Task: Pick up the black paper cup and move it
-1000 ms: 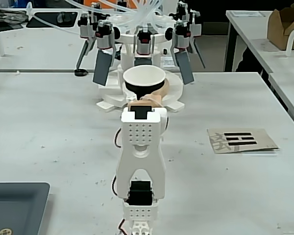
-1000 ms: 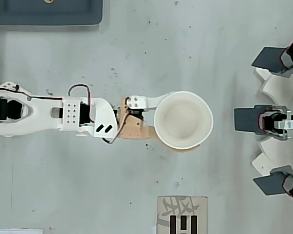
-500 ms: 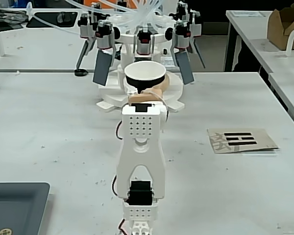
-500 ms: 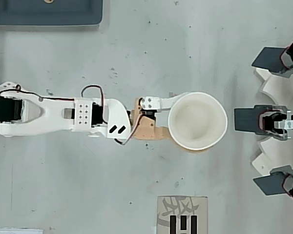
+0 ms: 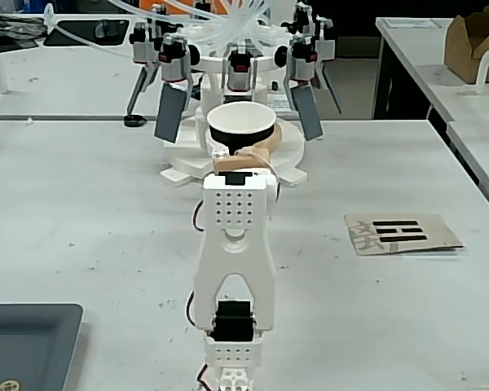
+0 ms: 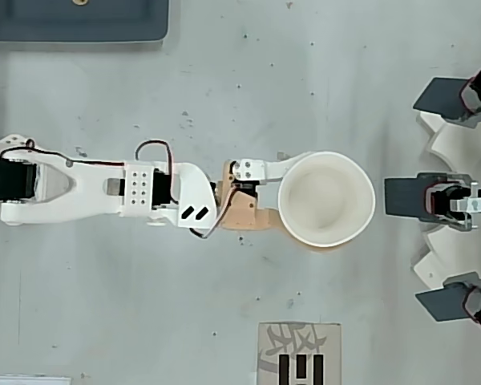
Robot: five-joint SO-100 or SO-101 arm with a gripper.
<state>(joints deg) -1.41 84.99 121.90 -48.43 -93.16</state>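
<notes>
The black paper cup [image 6: 326,199] is upright, its white inside and rim facing up in the overhead view. In the fixed view the black paper cup [image 5: 241,120] shows a strip of black wall under the rim. My gripper [image 6: 298,202] is shut on it, with a white finger [image 6: 274,167] on one side and a tan finger [image 6: 252,220] on the other. From the fixed view my gripper [image 5: 240,156] sits just below the cup, beyond the white arm [image 5: 235,244]. The fingertips are hidden under the rim.
A white rig with dark paddles [image 6: 413,196] stands just right of the cup in the overhead view; the same white rig [image 5: 236,73] is behind it in the fixed view. A grey tray [image 6: 76,20] lies top left in the overhead view. A cardboard piece with black marks [image 6: 298,353] lies below.
The arm has stretched out, carrying the cup toward the rig. Most of that shift came in the first half second; since then it has barely moved.
</notes>
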